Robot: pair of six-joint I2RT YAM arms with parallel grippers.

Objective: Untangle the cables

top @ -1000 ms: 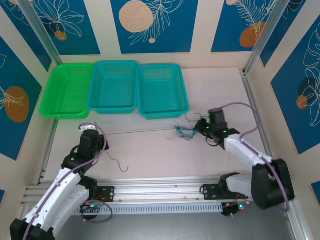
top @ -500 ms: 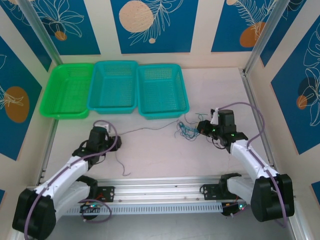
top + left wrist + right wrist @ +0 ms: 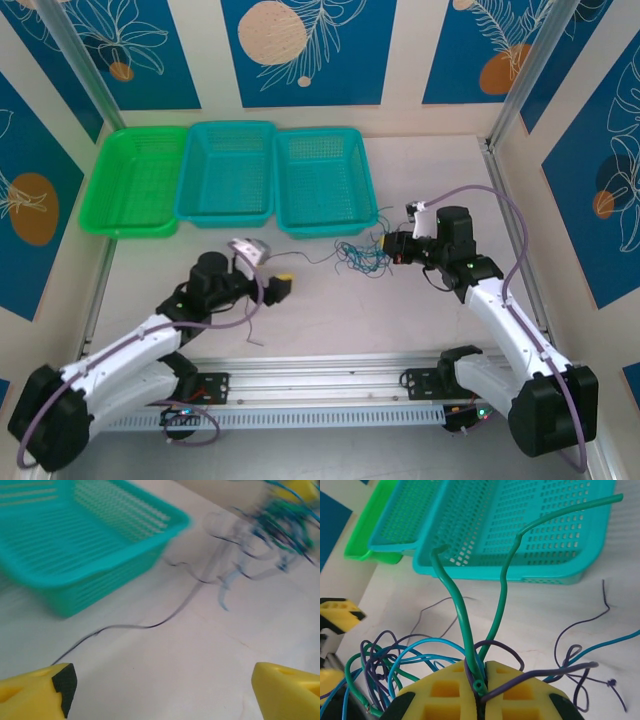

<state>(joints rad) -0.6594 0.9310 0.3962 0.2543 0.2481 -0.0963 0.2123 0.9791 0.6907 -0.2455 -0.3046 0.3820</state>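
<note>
Top cam: the cables (image 3: pixel 360 257) hang in a loose knot from the right gripper over the table (image 3: pixel 330 320), just off the front rim of the teal basket (image 3: pixel 325 180), at approx. 5 o'clock from it. The middle basket (image 3: pixel 232 172) and green basket (image 3: pixel 135 180) line up at 9 o'clock of that one, along the far edge.

The right gripper (image 3: pixel 388 247) sits at 3 o'clock of the knot and touches it. On the right wrist cam I see its jaws pinched together on a few strands. Two green strands (image 3: pixel 461 620) rise out of the pinch toward 12 o'clock, a purple-dark one leaves toward 3 o'clock, and blue + green loops spill out at 9 o'clock.

The left gripper (image 3: pixel 281 287) is at approx. 8 o'clock of the knot, apart from it, pointing that way. On the left wrist cam its yellow fingers (image 3: pixel 30 695) stand wide apart w/ nothing btwn them. One dark strand (image 3: pixel 130 626) runs across the table from beside the left-hand finger up toward 1 o'clock, past the basket corner and into the blurred knot. I cannot tell whether it touches that finger.
</note>
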